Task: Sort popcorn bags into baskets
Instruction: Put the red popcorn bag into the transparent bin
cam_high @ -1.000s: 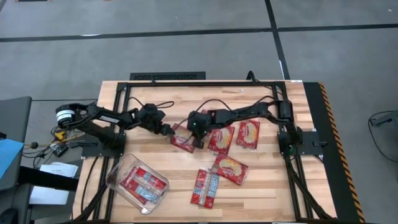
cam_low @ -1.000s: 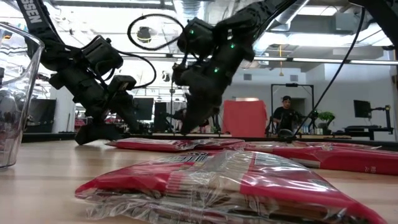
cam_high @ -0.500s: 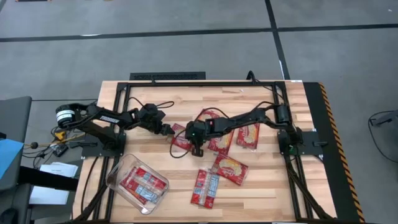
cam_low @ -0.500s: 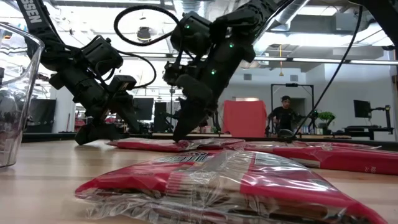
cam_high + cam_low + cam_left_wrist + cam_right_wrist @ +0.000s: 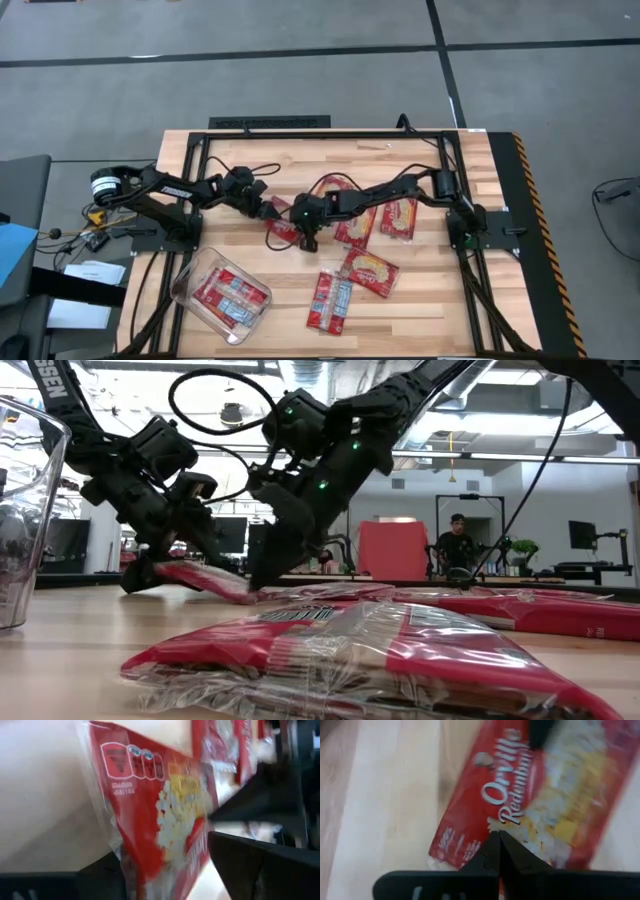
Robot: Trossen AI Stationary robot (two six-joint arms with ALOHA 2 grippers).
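Note:
A red popcorn bag (image 5: 281,224) lies between my two grippers at the table's middle. My left gripper (image 5: 265,211) is closing on the bag's left end, which is raised in the low view (image 5: 185,573). My right gripper (image 5: 305,238) is shut, with its tips down on the same bag (image 5: 535,795). The bag's other end (image 5: 250,596) lies on the table. Several more bags (image 5: 371,270) lie flat to the right and near side. The clear tub (image 5: 186,283) stands at the near left with bags inside. My left gripper is half open, with the bag's left end (image 5: 131,865) between its two fingers, coming in slanting down from the table's left. That end is lifted off the table and the bag slopes down to the wood. My right gripper presses its shut fingertips (image 5: 498,845) on the bag's face near its lower edge (image 5: 470,851), slanting down from the right. That end stays on the table.
Two bags (image 5: 398,215) lie side by side right of the held one, and a blue-labelled bag (image 5: 331,301) lies near the front edge. One bag (image 5: 350,650) lies close before the low camera. The tub's wall (image 5: 25,510) stands at that view's left.
My right gripper has gone toward the table's left and near edge, with its shut tips low on the bag. The bag's left end, flat on the table before, is now lifted at my left gripper, while its other end stays down.

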